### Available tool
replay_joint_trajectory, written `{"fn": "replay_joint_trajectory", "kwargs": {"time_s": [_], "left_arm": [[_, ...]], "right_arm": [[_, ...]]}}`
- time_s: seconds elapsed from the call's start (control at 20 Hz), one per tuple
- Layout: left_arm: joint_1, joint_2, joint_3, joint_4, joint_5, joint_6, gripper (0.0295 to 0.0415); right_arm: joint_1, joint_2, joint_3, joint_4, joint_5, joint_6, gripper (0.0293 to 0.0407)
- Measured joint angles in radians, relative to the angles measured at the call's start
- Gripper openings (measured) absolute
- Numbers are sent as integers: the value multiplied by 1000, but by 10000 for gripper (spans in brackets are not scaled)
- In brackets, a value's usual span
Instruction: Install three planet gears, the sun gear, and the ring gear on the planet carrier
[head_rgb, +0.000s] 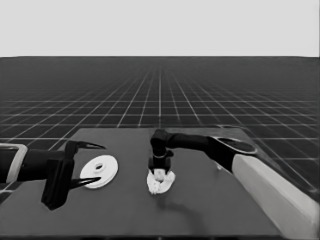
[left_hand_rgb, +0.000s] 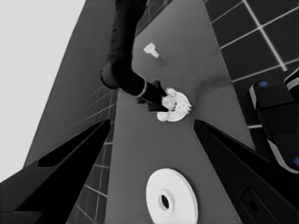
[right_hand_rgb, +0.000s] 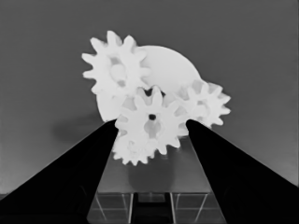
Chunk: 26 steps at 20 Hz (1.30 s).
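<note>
My right gripper (head_rgb: 159, 172) stands over the middle of the table (head_rgb: 210, 210), pointing down onto the smaller round part (head_rgb: 161, 183), the planet carrier, which lies flat there with gears on it. In the right wrist view my two fingers (right_hand_rgb: 79, 172) flank the central gear, the sun gear (right_hand_rgb: 150, 121); their tips lie just beside its teeth on either side, and whether they press on it or stand slightly apart from it cannot be told. Two planet gears sit on the carrier's face, one (right_hand_rgb: 116, 71) on one side of the sun gear and one (right_hand_rgb: 205, 102) on the other, their teeth meeting or overlapping those of the sun gear; part of a further toothed wheel (right_hand_rgb: 133, 153) shows beneath the sun gear near my fingers. My left gripper (head_rgb: 82, 165) waits at the table's left end with its fingers spread wide, nothing between them. The larger round part (head_rgb: 99, 171), the ring gear, lies flat on the table just beside that gripper, near the carrier but not touching it. In the left wrist view a thin white piece (left_hand_rgb: 151, 49) lies alone on the table beyond my right arm (left_hand_rgb: 122, 51), well apart from both round parts.
</note>
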Motion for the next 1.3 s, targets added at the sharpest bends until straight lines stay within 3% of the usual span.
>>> {"fn": "replay_joint_trajectory", "kwargs": {"time_s": [1.3], "left_arm": [[0,0,0,0,0,0,385]], "right_arm": [[-13,1,-4,-4,2,213,309]]}}
